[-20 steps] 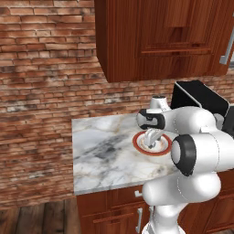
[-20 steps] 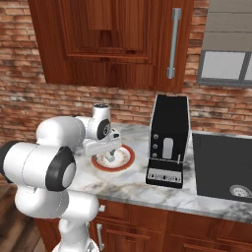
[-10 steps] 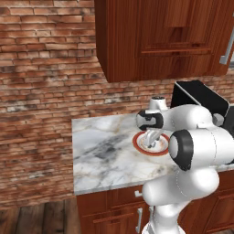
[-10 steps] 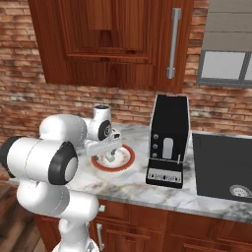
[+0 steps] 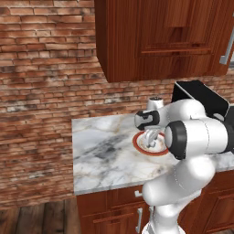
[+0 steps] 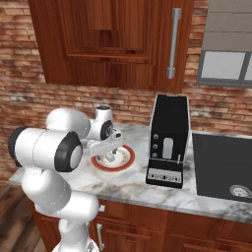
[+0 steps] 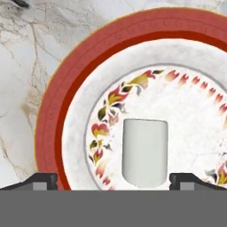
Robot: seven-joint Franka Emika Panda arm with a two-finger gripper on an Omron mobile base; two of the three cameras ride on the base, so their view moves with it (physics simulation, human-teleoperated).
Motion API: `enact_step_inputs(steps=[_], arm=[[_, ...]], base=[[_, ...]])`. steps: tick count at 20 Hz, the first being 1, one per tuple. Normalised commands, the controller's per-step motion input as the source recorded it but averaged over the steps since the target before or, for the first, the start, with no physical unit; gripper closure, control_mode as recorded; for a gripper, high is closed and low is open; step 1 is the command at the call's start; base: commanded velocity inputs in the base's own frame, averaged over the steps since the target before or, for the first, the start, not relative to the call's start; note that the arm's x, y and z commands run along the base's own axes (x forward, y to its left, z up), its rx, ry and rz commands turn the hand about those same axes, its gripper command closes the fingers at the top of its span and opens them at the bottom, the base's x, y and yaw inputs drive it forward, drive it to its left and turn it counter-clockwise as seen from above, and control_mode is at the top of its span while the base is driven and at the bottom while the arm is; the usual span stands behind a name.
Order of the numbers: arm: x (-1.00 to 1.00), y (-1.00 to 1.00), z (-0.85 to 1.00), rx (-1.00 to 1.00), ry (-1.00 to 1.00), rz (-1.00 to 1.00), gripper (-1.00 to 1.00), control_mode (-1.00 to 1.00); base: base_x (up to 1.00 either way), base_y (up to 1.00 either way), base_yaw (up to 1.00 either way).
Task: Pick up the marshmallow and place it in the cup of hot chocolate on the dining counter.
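The marshmallow sits in the middle of the red-rimmed plate, between the two finger tips. The gripper is wide open, holding nothing. The plate rests on the marble counter. A black coffee machine stands at the plate's 3 o'clock.

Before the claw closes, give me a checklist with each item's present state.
1. Claw open: ok, fingertips stand wide apart.
2. Marshmallow between the fingertips: ok, though nearer one tip than the other.
3. Marshmallow resting on the plate: ok, in its white centre.
4. Claw low enough to grip: cannot tell from the hand view; the base views show it just over the plate.
5. Coffee machine apart from the arm: ok.
6. Cup of hot chocolate located: cannot tell.
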Motion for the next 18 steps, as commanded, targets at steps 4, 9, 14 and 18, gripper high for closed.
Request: enact_step_inputs(steps=[4,9,14,18], arm=[[0.02,-0.03,-0.17,0.00,0.00,0.04,-1.00,-1.00],[0.14,-0.02,-0.18,0.00,0.00,0.05,-1.00,-1.00],[0.16,0.00,-0.13,0.00,0.00,0.05,-1.00,-1.00],[0.17,-0.01,-0.05,0.00,0.00,0.05,-1.00,-1.00]], base=[[0.00,0.00,0.00],[0.00,0.00,0.00],[0.00,0.00,0.00],[0.00,0.00,0.00]])
